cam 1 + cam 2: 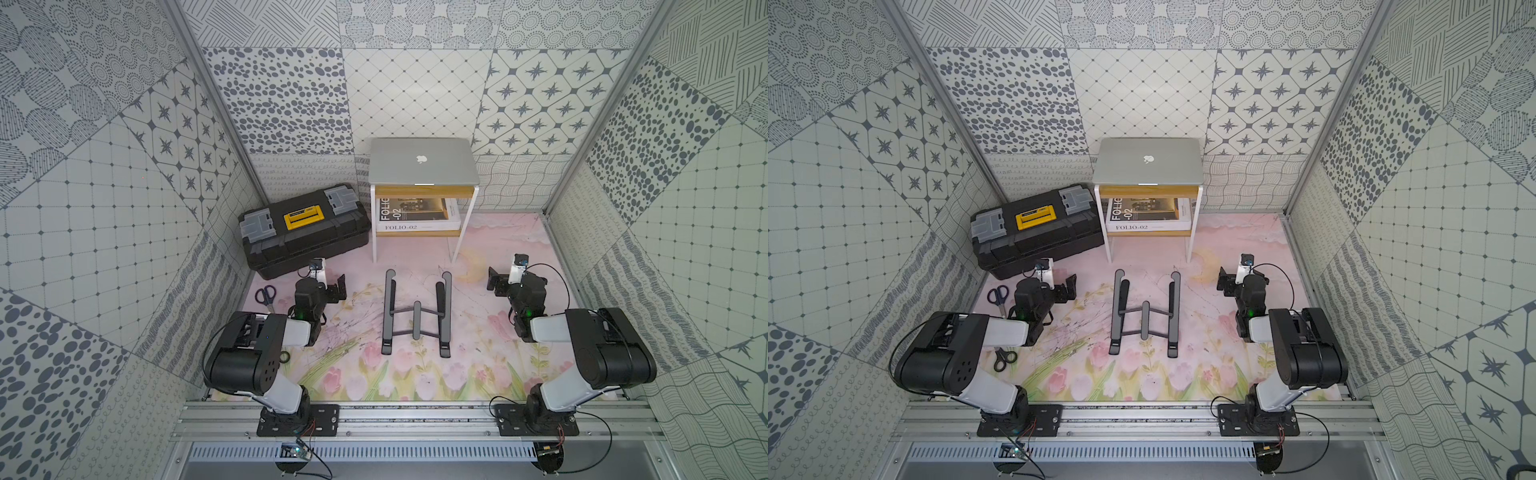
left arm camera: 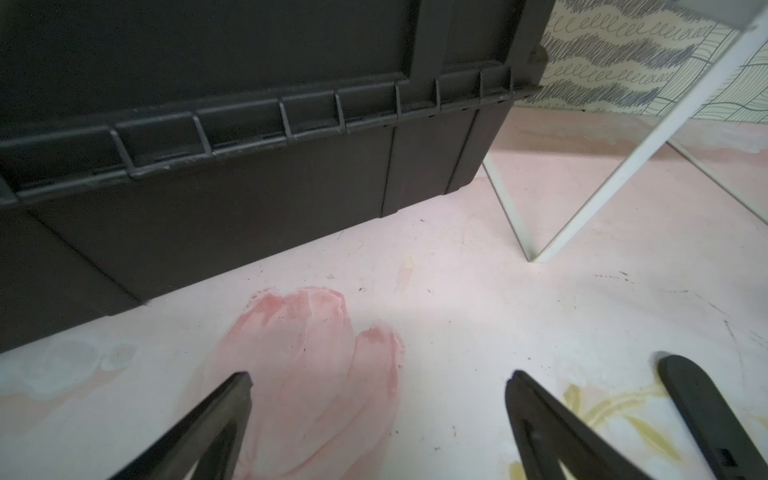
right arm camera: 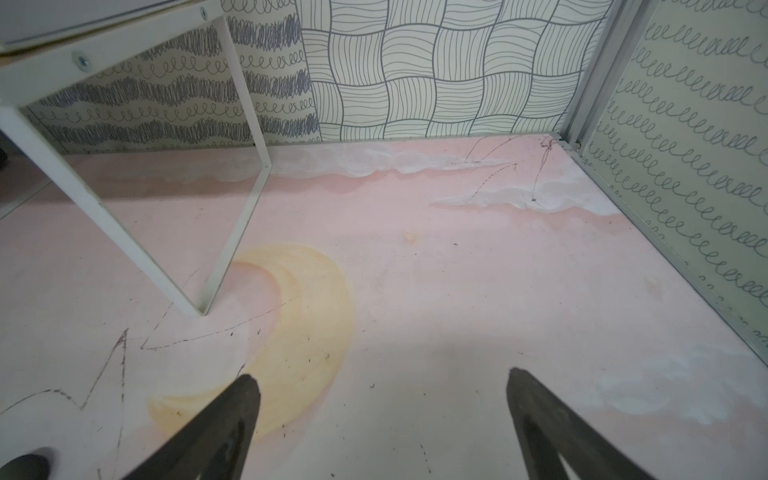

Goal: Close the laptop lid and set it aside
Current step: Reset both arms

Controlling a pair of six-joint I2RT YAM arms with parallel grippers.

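The silver-grey laptop lies flat on top of a small white side table at the back. The laptop lid is down on the keyboard half, apple logo up. My left gripper hangs low over the mat in front of the toolbox, open, nothing between its fingers. My right gripper sits low at the right of the mat, open and empty too. Both are well short of the laptop.
A dark folding stand lies mid-mat between the arms. A black toolbox stands back left. Scissors lie left of my left arm, another pair nearer. A book fills the table's shelf.
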